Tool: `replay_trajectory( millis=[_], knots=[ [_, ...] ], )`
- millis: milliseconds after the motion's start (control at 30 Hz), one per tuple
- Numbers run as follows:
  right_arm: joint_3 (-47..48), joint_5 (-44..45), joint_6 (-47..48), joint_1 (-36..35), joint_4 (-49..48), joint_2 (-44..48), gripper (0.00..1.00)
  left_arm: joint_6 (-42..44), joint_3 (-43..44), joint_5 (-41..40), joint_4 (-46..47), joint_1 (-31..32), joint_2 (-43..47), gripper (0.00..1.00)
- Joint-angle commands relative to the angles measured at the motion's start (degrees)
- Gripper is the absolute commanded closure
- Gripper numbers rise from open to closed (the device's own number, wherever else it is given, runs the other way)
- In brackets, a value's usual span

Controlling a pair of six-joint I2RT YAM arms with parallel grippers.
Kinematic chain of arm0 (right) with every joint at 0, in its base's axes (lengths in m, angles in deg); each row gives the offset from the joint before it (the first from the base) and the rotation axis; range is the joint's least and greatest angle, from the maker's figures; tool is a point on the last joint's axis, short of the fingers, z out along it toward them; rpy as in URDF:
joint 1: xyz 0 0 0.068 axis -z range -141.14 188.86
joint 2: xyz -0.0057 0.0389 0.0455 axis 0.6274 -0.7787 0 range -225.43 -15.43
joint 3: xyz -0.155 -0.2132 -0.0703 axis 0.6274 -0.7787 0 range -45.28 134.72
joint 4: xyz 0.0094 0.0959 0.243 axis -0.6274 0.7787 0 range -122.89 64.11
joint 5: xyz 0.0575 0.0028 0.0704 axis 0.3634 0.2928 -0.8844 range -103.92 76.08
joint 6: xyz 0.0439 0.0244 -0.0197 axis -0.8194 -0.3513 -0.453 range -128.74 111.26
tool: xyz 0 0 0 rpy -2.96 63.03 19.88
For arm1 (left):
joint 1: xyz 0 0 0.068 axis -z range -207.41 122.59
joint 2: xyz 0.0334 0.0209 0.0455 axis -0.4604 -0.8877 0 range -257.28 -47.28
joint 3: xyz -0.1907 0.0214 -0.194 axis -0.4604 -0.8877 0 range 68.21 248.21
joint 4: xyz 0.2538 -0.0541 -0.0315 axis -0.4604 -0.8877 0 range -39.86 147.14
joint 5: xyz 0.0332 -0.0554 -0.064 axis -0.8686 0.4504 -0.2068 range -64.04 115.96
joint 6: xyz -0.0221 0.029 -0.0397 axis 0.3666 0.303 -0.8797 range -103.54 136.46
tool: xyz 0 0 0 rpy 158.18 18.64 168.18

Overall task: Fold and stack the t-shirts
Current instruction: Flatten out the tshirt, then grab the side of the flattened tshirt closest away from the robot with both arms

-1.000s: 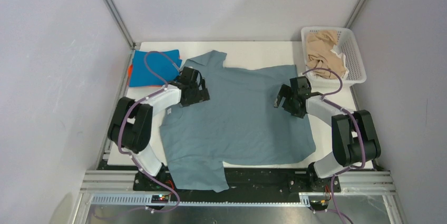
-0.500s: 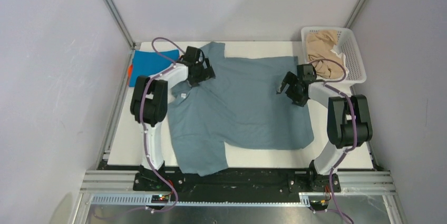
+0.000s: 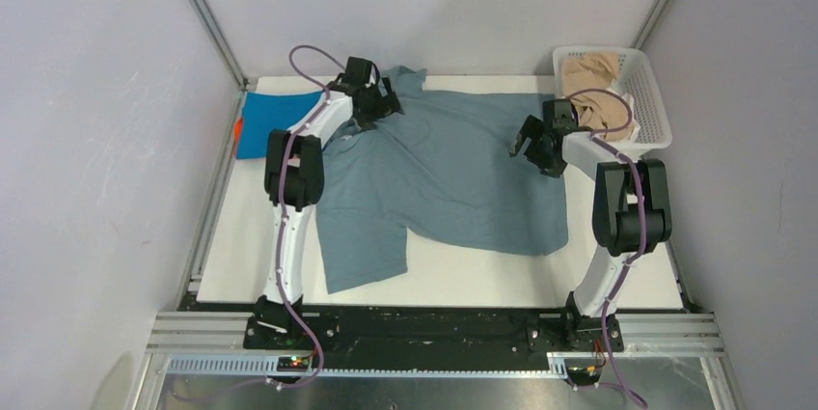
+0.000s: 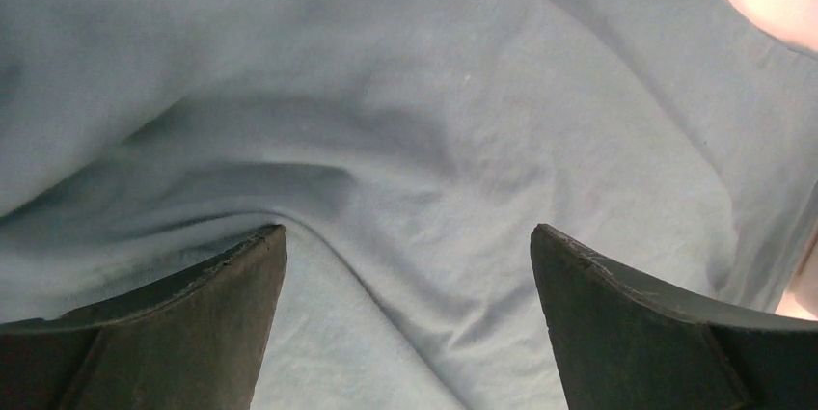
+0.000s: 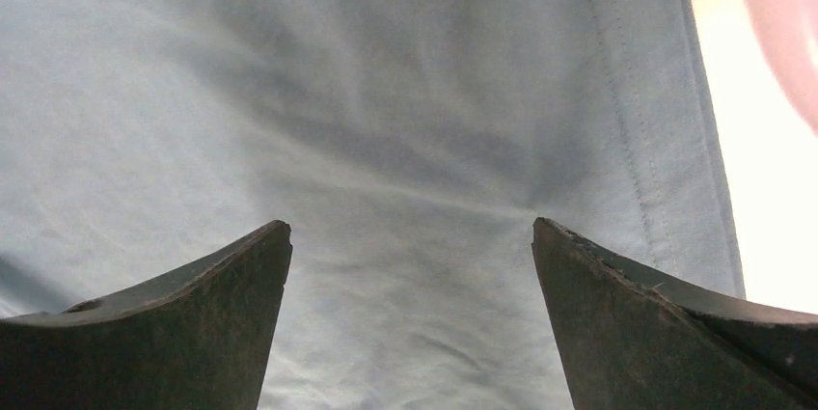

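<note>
A large grey-blue t-shirt (image 3: pixel 453 178) lies spread across the table, its near sleeve hanging toward the front left. My left gripper (image 3: pixel 372 105) is open and sits low on the shirt's far left part near the collar. In the left wrist view the gripper (image 4: pixel 407 229) has wrinkled grey-blue cloth (image 4: pixel 434 92) between its spread fingers. My right gripper (image 3: pixel 533 141) is open on the shirt's right side. In the right wrist view the gripper (image 5: pixel 412 223) is over cloth (image 5: pixel 386 92) beside the hemmed edge. A folded bright blue t-shirt (image 3: pixel 278 119) lies at the far left with an orange t-shirt's edge (image 3: pixel 237 130) showing under it.
A white lattice basket (image 3: pixel 652 101) stands at the far right corner with beige t-shirts (image 3: pixel 590 82) heaped in it, close to my right gripper. Bare white table (image 3: pixel 502 280) shows in front of the shirt. Grey walls close in both sides.
Both grippers have moved away toward the far edge, and the grey-blue shirt has slid that way with them. Its near edge is now well clear of the table's front.
</note>
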Motion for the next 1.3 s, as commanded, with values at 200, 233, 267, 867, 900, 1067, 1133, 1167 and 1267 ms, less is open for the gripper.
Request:
replay_trajectory(
  millis=[200,233,267,867,900,1067,1133,1167,1267],
  knots=[
    [-0.6,5.7,3.8,-8.9,7.8,15.2,0.01,4.9,-22.6,-10.3,-2.0,3.5,31.0,0.00],
    [-1.5,6.1,3.1,-9.4,8.1,17.7,0.01,4.7,-25.1,-11.4,-1.9,3.9,35.4,0.00],
    [-3.7,6.8,2.8,-10.2,8.4,19.1,0.01,4.3,-30.2,-13.6,-1.9,5.0,37.8,0.00],
    [-37.4,2.3,-5.9,0.4,5.2,63.5,0.01,-20.3,-87.9,-28.4,-17.9,27.8,87.6,0.00],
    [-37.5,2.5,-5.7,0.5,5.3,64.5,0.00,-20.6,-89.2,-27.7,-18.3,28.1,88.5,0.00],
    [-37.6,4.0,-5.6,0.8,6.6,63.9,0.00,-22.5,-93.2,-24.5,-19.0,29.6,89.3,0.03],
    [-37.6,3.2,-5.8,0.8,6.1,62.3,0.01,-22.7,-93.9,-24.4,-18.9,29.8,88.1,0.09],
    [-37.6,2.8,-5.9,0.8,5.6,62.0,0.01,-22.7,-94.0,-24.6,-18.9,29.9,87.3,0.11],
    [-37.6,1.5,-6.0,0.8,5.0,60.6,0.01,-23.5,-93.9,-26.7,-18.8,29.9,85.7,0.25]
  ],
)
